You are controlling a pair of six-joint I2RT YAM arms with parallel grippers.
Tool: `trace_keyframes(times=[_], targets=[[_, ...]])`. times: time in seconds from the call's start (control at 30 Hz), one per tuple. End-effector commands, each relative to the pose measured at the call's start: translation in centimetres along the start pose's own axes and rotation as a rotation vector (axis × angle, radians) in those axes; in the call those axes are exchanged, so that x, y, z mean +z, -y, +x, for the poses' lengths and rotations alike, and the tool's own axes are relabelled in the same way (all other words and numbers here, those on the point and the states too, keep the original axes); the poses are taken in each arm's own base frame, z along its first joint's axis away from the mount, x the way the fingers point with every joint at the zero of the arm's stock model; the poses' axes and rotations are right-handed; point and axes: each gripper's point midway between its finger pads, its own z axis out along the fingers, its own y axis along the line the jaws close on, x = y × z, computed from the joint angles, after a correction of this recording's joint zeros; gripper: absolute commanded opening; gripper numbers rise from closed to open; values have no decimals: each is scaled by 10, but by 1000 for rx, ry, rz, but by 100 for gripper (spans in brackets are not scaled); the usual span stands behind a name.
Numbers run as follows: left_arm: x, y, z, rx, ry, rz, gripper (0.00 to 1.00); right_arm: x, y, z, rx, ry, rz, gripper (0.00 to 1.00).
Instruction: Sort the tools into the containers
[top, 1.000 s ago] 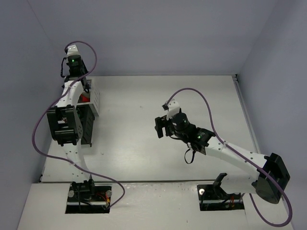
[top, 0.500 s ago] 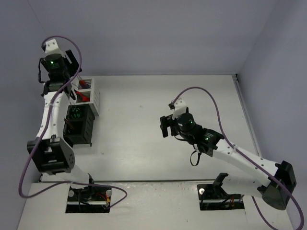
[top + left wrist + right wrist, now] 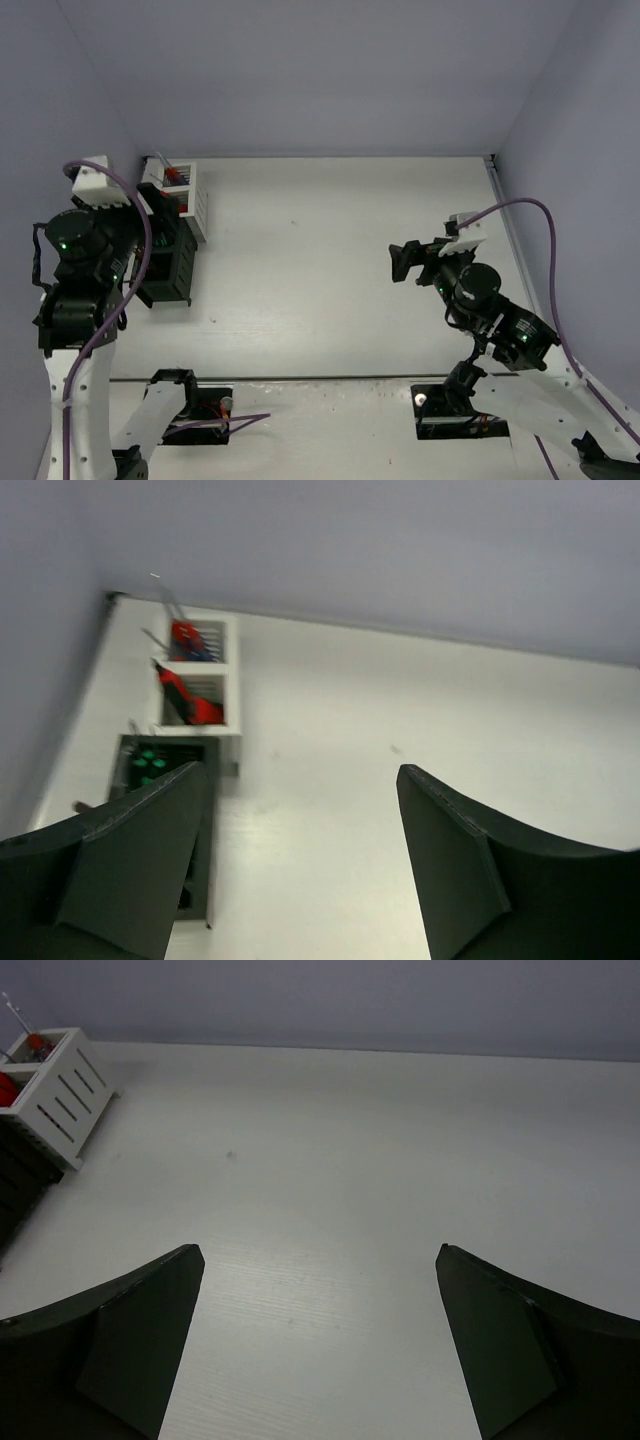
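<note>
Tabletop: white, with walls along its far, left and right edges. I see no loose tools on its open surface in any view.

Left arm: raised over the near left part of the tabletop, its wrist next to the row of bins. Right arm: reaches in over the near right part, with its wrist turned toward the left edge.

Containers: all stand in one row along the left edge, starting at the far left corner. The white containers are farthest back, slatted sides facing the middle. The black containers come just nearer and touch them. From overhead the left arm covers part of the black ones.

Left gripper: jaws spread wide, nothing between them, held above the tabletop beside the black containers. Right gripper: also spread wide and carrying nothing, over bare tabletop well apart from the bins.

Tools, as the left wrist view shows them:
- Red-handled pliers sit in the nearer white compartment, handles up and tilted.
- Blue/red screwdrivers are in the far white compartment, thin shafts poking out above the rim.
- Green-capped handles are in the black compartment next to the white pair.
- The nearest black compartment is hidden behind the gripper finger; I cannot tell its contents.
</note>
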Motion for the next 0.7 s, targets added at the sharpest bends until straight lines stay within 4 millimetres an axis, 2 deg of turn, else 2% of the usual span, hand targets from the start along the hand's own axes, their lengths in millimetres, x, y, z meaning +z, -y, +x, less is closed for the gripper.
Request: trace_keyframes(times=[0.0, 0.1, 0.2, 0.33, 0.4, 0.5, 0.57, 0.67], targets=[[-27, 44, 31, -16, -72, 210, 74, -15, 31, -17, 44, 74, 135, 100], [-40, 48, 44, -20, -67, 234, 74, -25, 43, -20, 62, 103, 167, 100], [-45, 46, 65, -19, -88, 236, 74, -27, 48, -16, 58, 103, 185, 100], [-36, 44, 104, -30, -174, 240, 74, -28, 57, -13, 44, 100, 233, 100], [-34, 47, 109, -36, -179, 258, 74, -28, 59, -11, 37, 98, 245, 100], [-25, 50, 137, -44, -222, 274, 74, -28, 62, -9, 40, 98, 260, 100], [-23, 49, 143, -45, -224, 264, 74, -28, 62, -9, 37, 96, 264, 100], [-23, 53, 141, -39, -207, 274, 74, -27, 63, -7, 36, 94, 268, 100]])
